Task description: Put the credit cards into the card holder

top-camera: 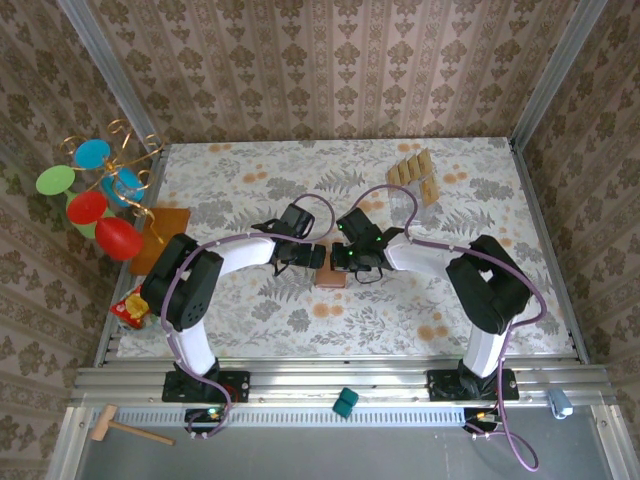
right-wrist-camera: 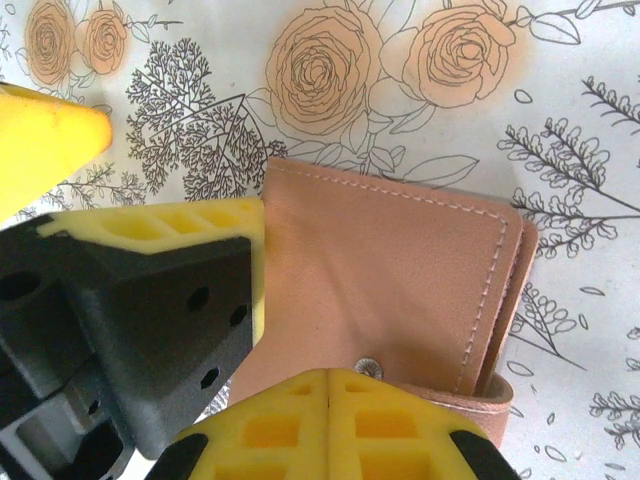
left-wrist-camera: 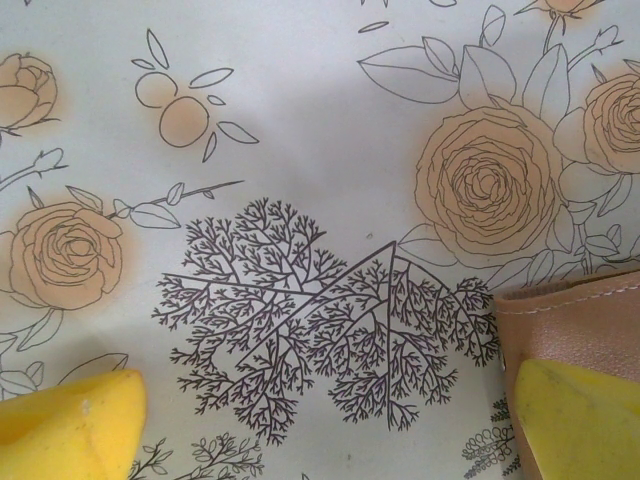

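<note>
The card holder (top-camera: pixel 330 279) is a salmon-brown wallet lying folded shut at the table's middle, with a metal snap and strap on its near edge (right-wrist-camera: pixel 400 290). My right gripper (right-wrist-camera: pixel 328 383) is shut, and its tips rest at the snap with nothing visible between them. My left gripper (left-wrist-camera: pixel 330 430) is open, just left of the wallet. One of its yellow fingers (left-wrist-camera: pixel 580 420) hangs over the wallet's edge (left-wrist-camera: pixel 575 315) and the other stands over bare cloth. The credit cards (top-camera: pixel 414 172), tan and fanned out, lie at the far right, away from both grippers.
An orange-brown mat (top-camera: pixel 160 238) and a wire stand with coloured discs (top-camera: pixel 95 195) occupy the left side. A red object (top-camera: pixel 128 308) sits at the left edge. A teal block (top-camera: pixel 345 403) and a wooden mallet (top-camera: pixel 125 428) lie on the front rail.
</note>
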`<state>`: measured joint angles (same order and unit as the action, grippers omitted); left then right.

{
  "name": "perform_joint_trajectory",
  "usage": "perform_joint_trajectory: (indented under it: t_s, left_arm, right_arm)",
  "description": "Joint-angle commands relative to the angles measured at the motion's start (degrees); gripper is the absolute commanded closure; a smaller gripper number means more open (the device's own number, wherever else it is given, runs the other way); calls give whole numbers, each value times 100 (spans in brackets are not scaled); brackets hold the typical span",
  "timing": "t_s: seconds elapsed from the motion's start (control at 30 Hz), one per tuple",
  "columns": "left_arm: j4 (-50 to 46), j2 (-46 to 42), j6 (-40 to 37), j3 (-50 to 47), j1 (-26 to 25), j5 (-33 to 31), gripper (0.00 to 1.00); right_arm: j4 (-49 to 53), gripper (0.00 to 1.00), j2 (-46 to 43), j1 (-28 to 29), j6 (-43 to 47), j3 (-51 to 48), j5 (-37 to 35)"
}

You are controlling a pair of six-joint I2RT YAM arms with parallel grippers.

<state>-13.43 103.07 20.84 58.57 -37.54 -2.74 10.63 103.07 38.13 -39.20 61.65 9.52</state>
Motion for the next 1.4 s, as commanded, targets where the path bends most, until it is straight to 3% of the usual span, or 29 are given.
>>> perform_joint_trajectory:
  t_s: [0.0,0.67,1.07,1.37]
  left_arm:
    - [6,425,-7,-179,-128,233,5]
    - [25,427,0,-197,-137,231,5]
    - [35,442,14,-191,-136,239,5]
    - [7,460,-2,-158,-146,231,5]
  right_arm:
    - [-26,100,137,-30,-26,120,84]
    - [-280,100,475,-113,-114,-216,13]
    - [-550,100,650,-211,-333,-963,-256]
    - [-1398,100,464,-455,-449,-1177,715]
